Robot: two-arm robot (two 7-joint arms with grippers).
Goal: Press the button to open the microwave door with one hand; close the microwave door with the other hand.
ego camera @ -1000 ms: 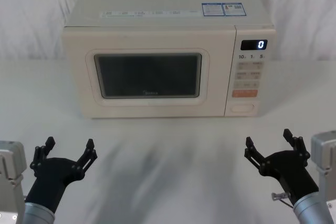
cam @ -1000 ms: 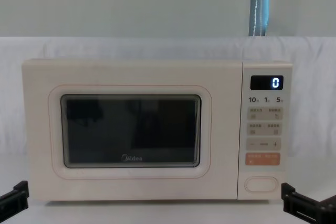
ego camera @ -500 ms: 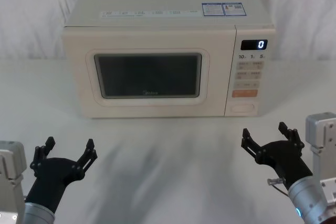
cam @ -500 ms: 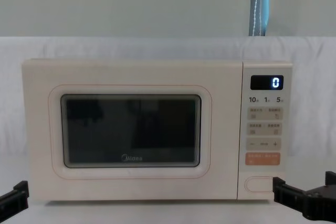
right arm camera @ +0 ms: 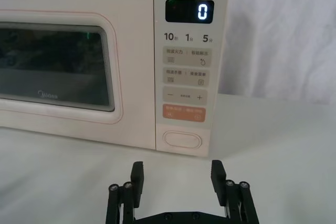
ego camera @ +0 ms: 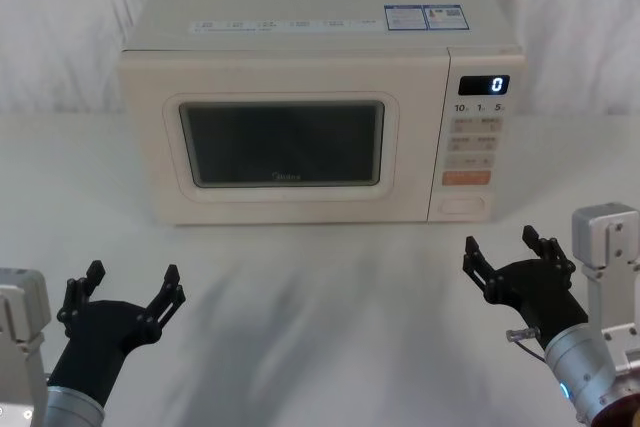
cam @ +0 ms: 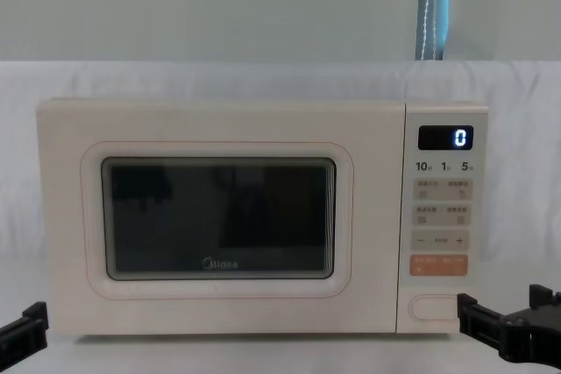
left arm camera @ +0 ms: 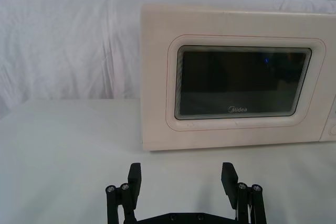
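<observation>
Head view, microwave door (ego camera: 285, 142): shut flush with the oven body, at the far middle of the white table (ego camera: 320, 287).
Head view, button (ego camera: 462, 205): at the foot of the control panel, right of the door, just under the orange key (ego camera: 466, 178); nothing touches it.
Head view, right gripper (ego camera: 506, 249): near right, fingers spread wide and holding nothing, well short of the oven front, a little right of the button.
Head view, left gripper (ego camera: 131, 285): near left, fingers spread wide, empty, parked low over the table.
Left wrist view, left gripper (left arm camera: 181, 177): two fingers parted, only bare table between them; the door (left arm camera: 241, 82) stands beyond, closed.
Right wrist view, right gripper (right arm camera: 178, 174): fingers parted, empty; the button (right arm camera: 182, 139) lies straight ahead past the gap, apart from them.
Right wrist view, display (right arm camera: 189, 11): reads 0.
Chest view, right gripper (cam: 500, 313): low at the right, its fingertip just beside the button (cam: 436, 307).
</observation>
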